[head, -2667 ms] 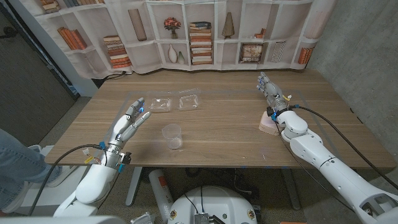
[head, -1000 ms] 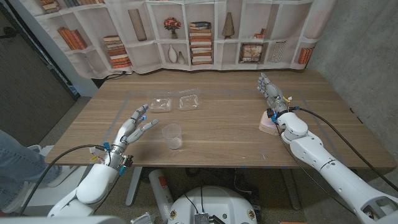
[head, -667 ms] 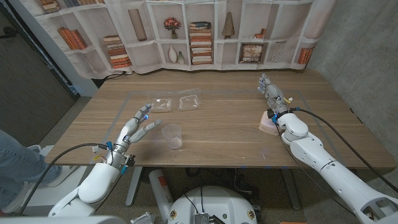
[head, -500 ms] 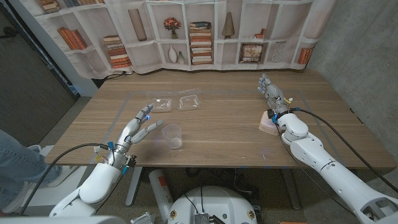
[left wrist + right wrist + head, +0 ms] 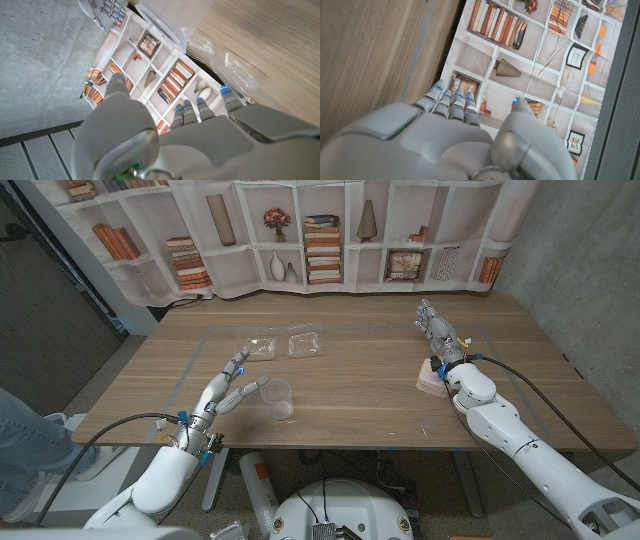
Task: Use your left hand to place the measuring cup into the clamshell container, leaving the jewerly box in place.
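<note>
Left hand (image 5: 232,388) had its fingers spread and held nothing. It sat just left of the measuring cup (image 5: 277,399), with one fingertip reaching close to the cup's rim; I couldn't tell from the head view whether it touched. Cup was clear plastic, upright on the worktop (image 5: 360,380), near the front edge and left of centre.

Clamshell container (image 5: 283,344) lay open beyond the cup, toward the back of the worktop: two clear halves side by side, well apart from the cup. On the left wrist view I saw the back of the left hand (image 5: 200,135), fingers apart, with the bookshelf backdrop past the fingertips and the cup and the clamshell container (image 5: 232,72) off to the side, toward the top right.

Right hand (image 5: 440,338) was on the far right of the worktop, fingers extended and roughly together, gripping nothing. Jewelry box (image 5: 431,381), pinkish, sat on the worktop right beside the right wrist, partly hidden by the arm; I couldn't tell whether they touched. Right wrist view showed the right hand (image 5: 455,130) with fingers straight, pointing at the bookshelf backdrop (image 5: 530,55) behind the worktop.
</note>
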Robot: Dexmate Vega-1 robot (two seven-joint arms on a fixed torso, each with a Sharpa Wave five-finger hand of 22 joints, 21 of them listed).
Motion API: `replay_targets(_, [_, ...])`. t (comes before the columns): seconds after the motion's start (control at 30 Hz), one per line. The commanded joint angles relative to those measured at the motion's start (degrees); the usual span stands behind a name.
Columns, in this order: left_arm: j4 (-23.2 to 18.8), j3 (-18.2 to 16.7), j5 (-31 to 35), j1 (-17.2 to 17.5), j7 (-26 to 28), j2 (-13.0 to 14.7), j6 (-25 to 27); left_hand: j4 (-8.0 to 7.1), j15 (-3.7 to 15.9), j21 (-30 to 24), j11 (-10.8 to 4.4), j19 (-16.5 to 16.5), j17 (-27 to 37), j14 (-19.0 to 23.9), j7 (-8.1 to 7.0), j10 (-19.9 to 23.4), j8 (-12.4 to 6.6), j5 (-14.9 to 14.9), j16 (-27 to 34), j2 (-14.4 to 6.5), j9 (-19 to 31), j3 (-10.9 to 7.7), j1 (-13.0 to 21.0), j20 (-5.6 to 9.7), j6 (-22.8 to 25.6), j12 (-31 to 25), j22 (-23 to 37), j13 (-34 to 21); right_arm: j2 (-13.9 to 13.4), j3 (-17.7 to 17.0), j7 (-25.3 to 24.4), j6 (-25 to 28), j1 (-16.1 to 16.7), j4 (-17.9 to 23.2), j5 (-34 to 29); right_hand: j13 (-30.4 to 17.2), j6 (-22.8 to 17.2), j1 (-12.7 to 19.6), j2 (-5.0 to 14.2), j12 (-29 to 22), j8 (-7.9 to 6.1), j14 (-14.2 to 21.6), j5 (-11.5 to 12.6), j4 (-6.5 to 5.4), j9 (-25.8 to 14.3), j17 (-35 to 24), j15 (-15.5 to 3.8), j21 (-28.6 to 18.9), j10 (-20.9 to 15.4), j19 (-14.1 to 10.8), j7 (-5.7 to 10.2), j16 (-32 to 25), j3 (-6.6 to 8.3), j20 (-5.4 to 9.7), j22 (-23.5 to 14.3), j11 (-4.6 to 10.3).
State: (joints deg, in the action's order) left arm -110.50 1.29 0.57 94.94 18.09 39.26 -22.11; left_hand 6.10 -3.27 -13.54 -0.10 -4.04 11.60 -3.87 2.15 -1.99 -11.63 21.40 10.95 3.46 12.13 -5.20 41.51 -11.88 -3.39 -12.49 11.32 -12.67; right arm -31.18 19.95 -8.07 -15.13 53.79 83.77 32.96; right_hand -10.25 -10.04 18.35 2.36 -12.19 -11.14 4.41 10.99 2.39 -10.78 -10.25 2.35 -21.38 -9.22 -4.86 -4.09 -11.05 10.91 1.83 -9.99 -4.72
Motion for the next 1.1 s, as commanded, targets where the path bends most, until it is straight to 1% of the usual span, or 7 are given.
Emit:
replay_targets(0.03, [-2.58, 0.23, 3.36, 1.57, 2.33, -0.74, 3.32, 0.12, -0.15, 0.10, 0.20, -0.62, 0.18, -0.82, -0.06, -0.78, 0.06, 0.43, -0.08, 0.05, 0.17, 0.25, 0.70, -0.29, -0.80, 0.12, 0.27, -0.34, 0.01, -0.24, 0.49, -0.68, 0.28, -0.35, 0.39, -0.34, -0.08, -0.16, 0.39, 0.09, -0.08, 0.73, 0.04, 0.28, -0.14, -0.27, -0.06, 0.20, -0.52, -0.12, 0.32, 0.16, 0.21, -0.19, -0.19, 0.23])
replay_targets(0.3, [-4.97, 0.64, 6.25, 2.19, 3.81, -0.77, 7.35, 0.11, -0.68, 0.24, 0.34, -0.92, 0.21, -1.24, -0.29, -1.45, 0.20, 0.46, -0.06, 0.01, 0.18, 0.35, 0.80, -0.30, -1.48, 0.24, 0.28, -0.43, -0.11, -0.57, 0.79, -1.12, 0.60, -0.65, 0.77, -0.35, -0.10, -0.19, 0.40, 0.10, -0.09, 0.73, 0.04, 0.32, -0.15, -0.27, -0.07, 0.37, -0.52, -0.17, 0.35, 0.16, 0.18, -0.22, -0.20, 0.25])
replay_targets(0.37, [-5.40, 0.81, 6.58, 2.21, 3.91, -0.70, 8.30, 0.10, -0.73, 0.32, 0.58, -1.08, 0.22, -1.44, -0.26, -1.67, 0.26, 0.46, -0.07, 0.00, 0.19, 0.39, 0.83, -0.31, -1.78, 0.27, 0.28, -0.46, -0.11, -0.59, 0.96, -1.19, 0.68, -0.81, 0.90, -0.35, -0.10, -0.20, 0.40, 0.10, -0.09, 0.76, 0.04, 0.34, -0.15, -0.27, -0.05, 0.42, -0.52, -0.16, 0.34, 0.15, 0.18, -0.22, -0.20, 0.28])
replay_targets(0.6, [-5.73, 1.88, 6.64, 1.62, 3.95, -0.37, 10.36, 0.09, -0.93, 0.48, 0.85, -1.45, 0.23, -1.75, -0.21, -1.92, 0.27, 0.47, -0.09, -0.01, 0.20, 0.46, 0.87, -0.31, -2.04, 0.28, 0.26, -0.51, -0.17, -0.78, 1.23, -1.35, 1.09, -1.22, 1.36, -0.35, -0.14, -0.23, 0.41, 0.10, -0.11, 0.81, 0.03, 0.37, -0.15, -0.27, -0.12, 0.59, -0.54, -0.22, 0.38, 0.14, 0.16, -0.23, -0.21, 0.29])
replay_targets(0.7, [-6.09, 2.26, 6.79, 1.33, 3.99, -0.07, 11.49, 0.08, -1.13, 0.54, 0.90, -1.58, 0.24, -1.94, -0.20, -2.15, 0.25, 0.48, -0.11, -0.02, 0.20, 0.50, 0.89, -0.32, -2.10, 0.31, 0.26, -0.53, -0.21, -0.92, 1.21, -1.55, 1.27, -1.26, 1.44, -0.35, -0.13, -0.23, 0.42, 0.06, -0.10, 0.85, 0.04, 0.40, -0.15, -0.27, -0.06, 0.65, -0.63, -0.24, 0.44, 0.13, 0.15, -0.23, -0.21, 0.12])
replay_targets(0.87, [-7.29, 3.15, 7.71, 0.78, 4.19, 0.56, 14.32, 0.06, -1.55, 0.64, 1.01, -1.79, 0.25, -2.19, -0.18, -2.58, 0.33, 0.48, -0.10, -0.03, 0.20, 0.57, 0.92, -0.32, -2.54, 0.39, 0.24, -0.56, -0.10, -1.07, 1.33, -1.96, 1.33, -1.57, 1.59, -0.35, -0.16, -0.27, 0.42, 0.03, -0.11, 0.95, 0.03, 0.41, -0.15, -0.27, -0.05, 0.77, -0.73, -0.27, 0.48, 0.10, 0.12, -0.25, -0.21, 0.24])
replay_targets(1.1, [-8.62, 4.21, 8.39, 0.22, 4.30, 1.65, 16.92, 0.02, -1.85, 0.83, 1.34, -2.22, 0.25, -2.58, -0.18, -2.88, 0.38, 0.48, -0.12, -0.04, 0.20, 0.67, 0.93, -0.33, -2.99, 0.38, 0.22, -0.61, 0.16, -1.14, 1.63, -2.42, 1.24, -2.24, 1.84, -0.35, -0.20, -0.29, 0.43, 0.00, -0.12, 1.00, 0.03, 0.45, -0.15, -0.27, -0.01, 0.93, -0.81, -0.31, 0.55, 0.10, 0.11, -0.28, -0.22, 0.25])
